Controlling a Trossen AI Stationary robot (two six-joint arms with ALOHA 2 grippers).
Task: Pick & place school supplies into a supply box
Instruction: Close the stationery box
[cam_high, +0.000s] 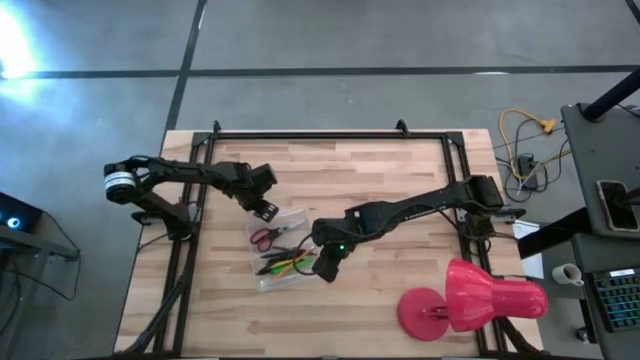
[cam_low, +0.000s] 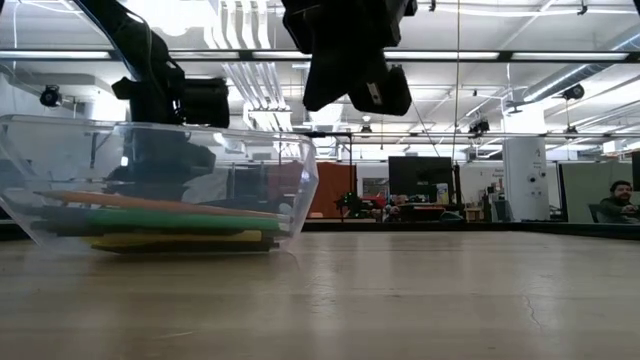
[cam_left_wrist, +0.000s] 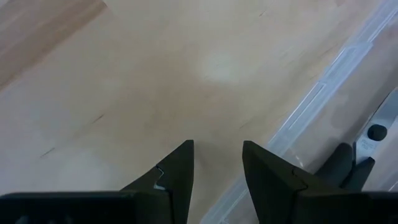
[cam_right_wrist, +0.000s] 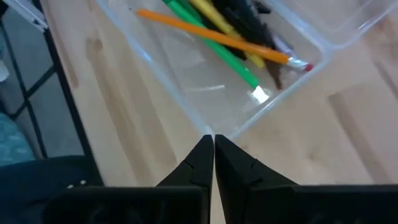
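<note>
The clear supply box stands on the table left of centre. In it lie the red-handled scissors and several pens and pencils; the right wrist view shows an orange pencil, a green pen, a yellow one and dark ones. My left gripper is open and hovers at the box's far left corner, over bare wood, with the scissors beside it. My right gripper is shut and hangs above the box's near right corner, higher than the rim in the low view.
A big pink-red lamp stands on its round base near the table's near right corner. A dark metal frame runs along the far edge and both sides. Bare wood lies between box and lamp. A person sits far off in the room.
</note>
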